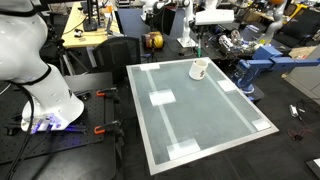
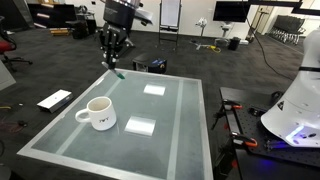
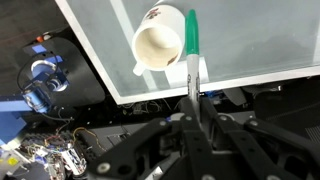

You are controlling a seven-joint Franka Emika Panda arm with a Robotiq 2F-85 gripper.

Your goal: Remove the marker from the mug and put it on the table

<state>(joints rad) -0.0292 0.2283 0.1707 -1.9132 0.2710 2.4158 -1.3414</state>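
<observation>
The white mug (image 1: pixel 199 69) stands upright and empty on the pale glossy table (image 1: pixel 205 115), near one edge; it also shows in the other exterior view (image 2: pixel 99 113) and in the wrist view (image 3: pixel 160 45). My gripper (image 2: pixel 113 47) hangs in the air above the table's edge, apart from the mug. It is shut on the marker (image 3: pixel 191 55), a thin white stick with a green tip that points away from the jaws (image 3: pixel 190 100). In an exterior view the marker's tip (image 2: pixel 118 72) hangs below the fingers, clear of the table (image 2: pixel 175 125).
White reflections of lights lie on the table top. The robot's white base (image 2: pixel 298 110) stands beside the table. Blue equipment (image 1: pixel 262 66) and cluttered workbenches (image 1: pixel 90 35) stand past the far side. Cables and electronics (image 3: pixel 45 85) lie below the table's edge.
</observation>
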